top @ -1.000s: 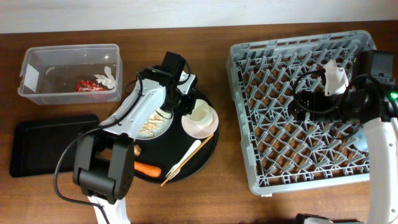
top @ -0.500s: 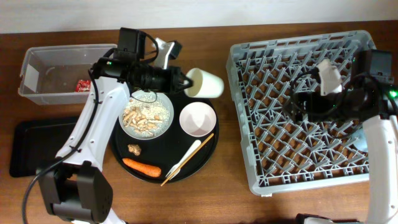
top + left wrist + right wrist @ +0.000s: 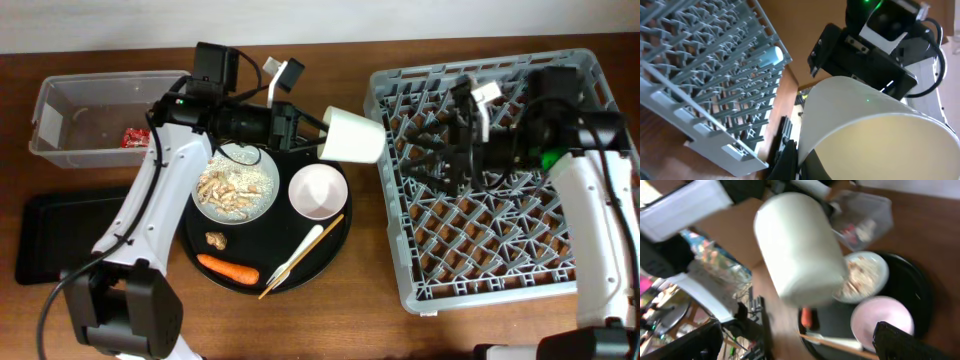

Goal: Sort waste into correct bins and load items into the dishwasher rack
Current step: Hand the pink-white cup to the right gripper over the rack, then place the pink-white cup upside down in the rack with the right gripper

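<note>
My left gripper (image 3: pixel 320 131) is shut on the rim of the small cream cup (image 3: pixel 352 136) and holds it on its side in the air, between the round black tray and the grey dishwasher rack (image 3: pixel 500 250). In the left wrist view the cup (image 3: pixel 870 130) fills the lower right of the frame. My right gripper (image 3: pixel 452 150) is open over the rack's left part, facing the cup (image 3: pixel 800 250). The white plate (image 3: pixel 235 187) holds rice-like scraps. Beside it are the pink bowl (image 3: pixel 318 190), a carrot (image 3: pixel 228 268), a brown lump (image 3: pixel 214 239) and the cream utensil (image 3: pixel 300 255).
The clear tub (image 3: pixel 70 120) at the back left holds the red wrapper (image 3: pixel 135 137); the tissue is hidden. The shallow black tray (image 3: pixel 70 235) lies in front of it. The round black tray (image 3: pixel 270 290) carries the dishes. A pale blue cup (image 3: pixel 771 56) sits in the rack.
My left arm lifted the cream cup off the round tray and carried it right, toward the rack. My right gripper swung left across the rack toward the cup.
</note>
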`<action>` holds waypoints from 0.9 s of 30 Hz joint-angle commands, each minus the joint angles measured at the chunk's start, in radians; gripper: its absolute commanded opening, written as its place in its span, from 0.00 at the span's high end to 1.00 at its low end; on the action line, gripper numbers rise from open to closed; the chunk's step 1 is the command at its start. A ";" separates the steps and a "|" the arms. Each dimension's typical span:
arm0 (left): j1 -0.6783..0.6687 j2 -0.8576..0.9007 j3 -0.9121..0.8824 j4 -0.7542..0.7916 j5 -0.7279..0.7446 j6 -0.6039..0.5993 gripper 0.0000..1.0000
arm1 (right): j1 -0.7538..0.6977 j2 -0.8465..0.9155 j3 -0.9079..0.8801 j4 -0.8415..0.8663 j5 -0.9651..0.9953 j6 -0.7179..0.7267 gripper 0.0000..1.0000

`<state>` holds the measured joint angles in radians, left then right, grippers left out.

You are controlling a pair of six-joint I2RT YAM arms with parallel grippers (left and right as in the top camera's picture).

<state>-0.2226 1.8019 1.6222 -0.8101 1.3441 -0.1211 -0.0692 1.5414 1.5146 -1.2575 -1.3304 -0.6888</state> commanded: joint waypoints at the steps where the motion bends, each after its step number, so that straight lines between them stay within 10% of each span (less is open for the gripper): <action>1: -0.047 0.000 0.011 0.003 0.048 -0.010 1.00 | 0.058 0.005 0.010 0.031 -0.091 -0.037 0.01; 27: -0.082 0.000 0.011 0.004 0.048 -0.025 1.00 | 0.193 0.005 0.010 0.095 0.034 -0.036 0.20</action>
<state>-0.3065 1.8019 1.6222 -0.8104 1.4014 -0.1394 0.1043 1.5421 1.5146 -1.1748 -1.2675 -0.7143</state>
